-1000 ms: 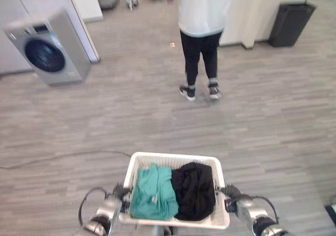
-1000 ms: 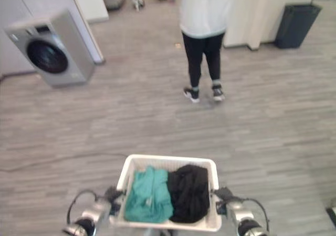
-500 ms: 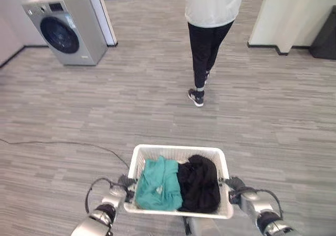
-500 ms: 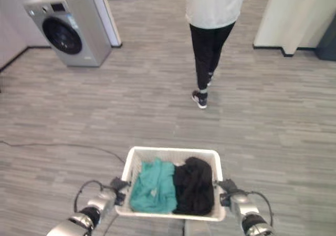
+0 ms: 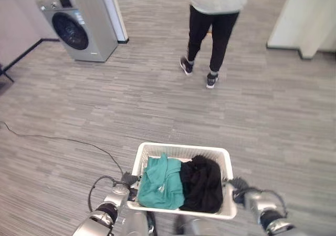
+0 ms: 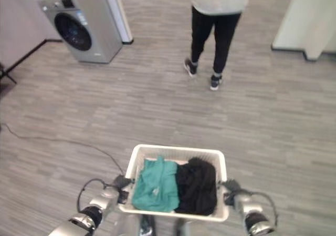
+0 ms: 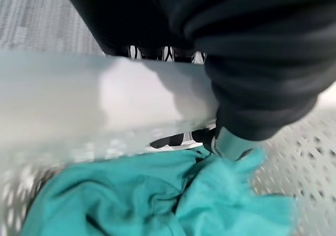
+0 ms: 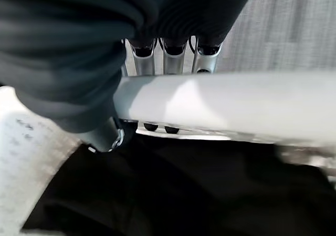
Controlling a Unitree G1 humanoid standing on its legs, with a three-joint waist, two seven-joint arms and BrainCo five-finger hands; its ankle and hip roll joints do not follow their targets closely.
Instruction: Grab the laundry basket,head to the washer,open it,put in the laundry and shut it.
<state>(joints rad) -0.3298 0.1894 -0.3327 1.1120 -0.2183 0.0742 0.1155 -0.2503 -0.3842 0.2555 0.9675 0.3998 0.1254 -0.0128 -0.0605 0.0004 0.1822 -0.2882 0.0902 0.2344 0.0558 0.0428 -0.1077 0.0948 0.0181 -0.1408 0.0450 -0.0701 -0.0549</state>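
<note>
Grey plank floor fills the room; at lower centre both hands, left hand [image 7: 262,62] and right hand [image 8: 79,52], curl fingers [image 8: 168,62] over the rim of the laundry basket [image 5: 227,165], mid-carry, which next needs walking toward the closed washer [image 5: 79,28] at upper left.

Grey wood-plank floor [image 5: 79,110] lies open between the white perforated plastic laundry basket [image 5: 181,151] and the silver front-loading washer [image 5: 79,20] at the far left, its round dark door shut. A thin black cable [image 5: 52,139] trails across the floor on the left. A person in black trousers and a pale top [image 5: 212,31] stands ahead, well right of the washer. A white pillar [image 5: 310,20] stands at the far right.
</note>
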